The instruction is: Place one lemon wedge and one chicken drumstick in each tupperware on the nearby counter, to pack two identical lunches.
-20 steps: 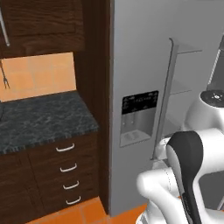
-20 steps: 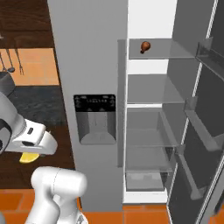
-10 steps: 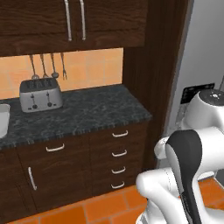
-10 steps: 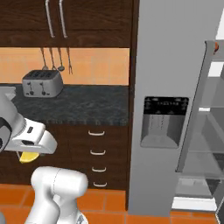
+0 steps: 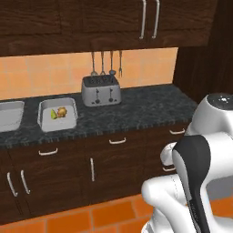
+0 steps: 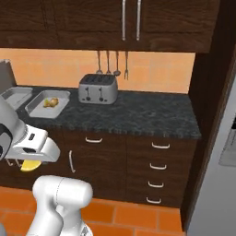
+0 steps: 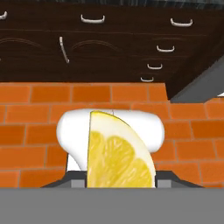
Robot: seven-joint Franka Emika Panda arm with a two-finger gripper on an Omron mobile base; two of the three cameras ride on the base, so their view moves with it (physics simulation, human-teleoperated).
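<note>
"What have you got?"

"My jaws are closed on a lemon wedge (image 7: 119,153), cut face showing, held low over the orange floor (image 7: 35,105), in front of the drawers."

"And the tubs?"

"Up and to my left on the bench (image 5: 136,111). One tub (image 5: 57,114) left of the toaster (image 5: 100,89) already has lemon and chicken. The other tub (image 5: 10,115) sits just left of it; I judge that's the target."
</note>
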